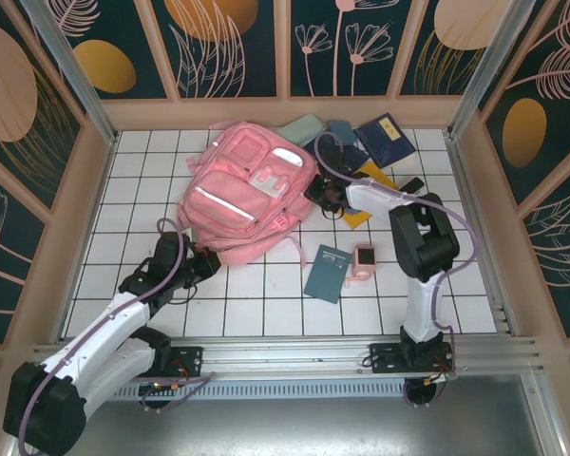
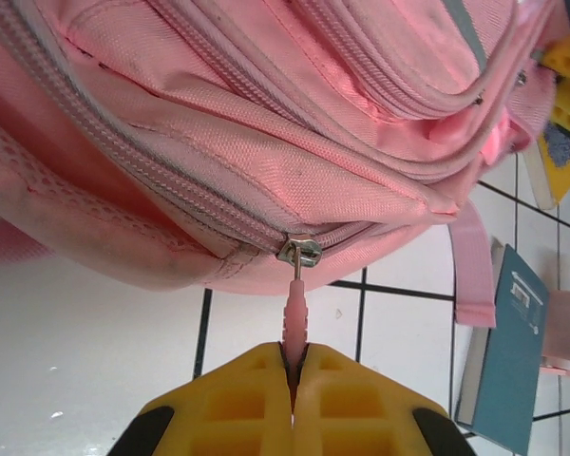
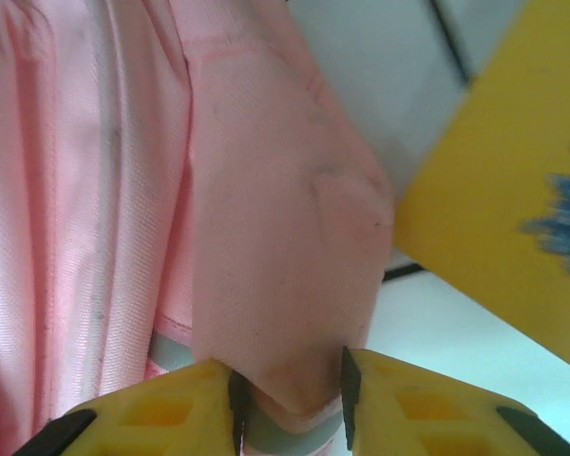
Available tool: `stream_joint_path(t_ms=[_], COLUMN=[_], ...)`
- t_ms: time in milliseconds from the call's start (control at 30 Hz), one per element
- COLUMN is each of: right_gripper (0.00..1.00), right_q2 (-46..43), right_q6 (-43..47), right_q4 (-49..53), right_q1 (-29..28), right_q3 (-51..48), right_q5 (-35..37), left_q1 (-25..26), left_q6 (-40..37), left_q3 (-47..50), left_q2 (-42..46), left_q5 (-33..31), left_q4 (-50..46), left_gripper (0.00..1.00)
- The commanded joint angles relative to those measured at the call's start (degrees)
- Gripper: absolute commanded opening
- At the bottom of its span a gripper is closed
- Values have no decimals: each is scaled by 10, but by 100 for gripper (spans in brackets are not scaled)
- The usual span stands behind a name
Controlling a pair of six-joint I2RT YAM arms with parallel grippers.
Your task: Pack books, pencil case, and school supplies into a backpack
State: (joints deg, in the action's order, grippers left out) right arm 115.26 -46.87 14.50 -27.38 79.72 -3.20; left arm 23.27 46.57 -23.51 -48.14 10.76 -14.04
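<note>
Left hand (image 2: pixel 293 366) clenched on backpack (image 2: pixel 266 161) zipper pull (image 2: pixel 294 309); right hand (image 3: pixel 290 385) straddles its edge flap (image 3: pixel 275 237).

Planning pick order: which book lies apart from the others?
The teal book, alone beside the pink gadget; the other books cluster farther back by the backpack.

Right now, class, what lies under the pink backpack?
The white tiled table shows beneath the backpack at its edge. The pencil case lies by its far corner; whether it is tucked under, I cannot tell. Anything beneath the middle is covered.

White gridded tabletop (image 1: pixel 142 204); dark teal floral wall panels (image 1: pixel 347 43), peach frames (image 1: pixel 283 47); aluminium rail (image 1: pixel 294 353).
</note>
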Motion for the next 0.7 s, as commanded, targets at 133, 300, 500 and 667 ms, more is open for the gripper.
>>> stream_joint_path(t_ms=[133,300,500,667], right_gripper=[36,60,76,58], right_q2=[84,95,-59,-176], right_q6=[47,90,51,-115], right_q4=[-27,22,12,-98], right_q1=[-1,0,-7,-36], right_q3=[115,181,43,-142], right_q5=[-91,-82,-46,-182], left_q1=[21,50,58,61], left_q6=[7,-11,-23,-30], left_q3=[-3,-29,-49,-70], left_q2=[-3,-48,-67,-100], left_q5=[34,43,35,49], left_q4=[-7,6,13,30], left_gripper=[0,0,0,0])
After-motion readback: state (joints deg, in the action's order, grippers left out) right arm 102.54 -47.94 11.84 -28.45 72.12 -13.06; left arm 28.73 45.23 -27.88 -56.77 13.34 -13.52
